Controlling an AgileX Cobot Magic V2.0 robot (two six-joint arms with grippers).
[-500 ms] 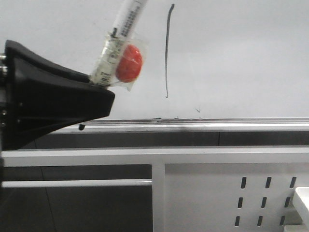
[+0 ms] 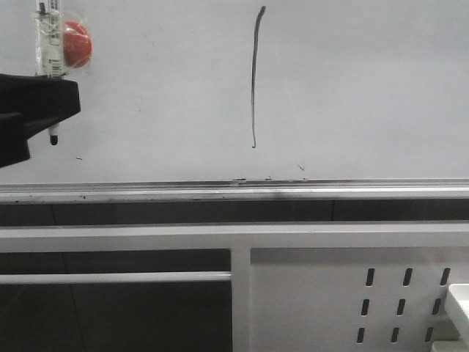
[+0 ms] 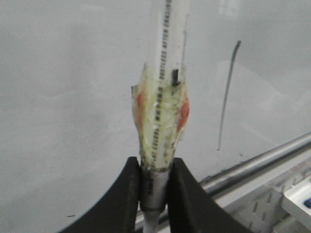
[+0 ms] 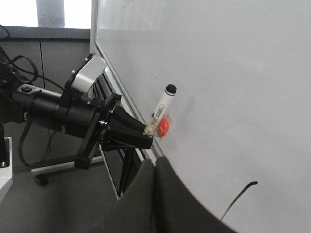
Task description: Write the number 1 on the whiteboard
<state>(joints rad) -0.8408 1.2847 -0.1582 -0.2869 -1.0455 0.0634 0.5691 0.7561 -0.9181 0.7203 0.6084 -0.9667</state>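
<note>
Mid-board, well above the rail (image 2: 234, 187), the number 1 (image 2: 254, 81) stands with bare whiteboard (image 2: 366, 88) around; the left gripper (image 3: 154, 187), clamping a marker (image 3: 163, 97), has swung leftward, away from the stroke; right gripper's (image 4: 154, 194) jaws closed.

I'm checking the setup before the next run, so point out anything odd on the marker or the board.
The marker clamped in the left gripper has a red lump bound to its barrel under clear tape, a makeshift add-on. The whiteboard carries small stray black specks just above its rail, beside the number 1. Nothing looks damaged.
</note>
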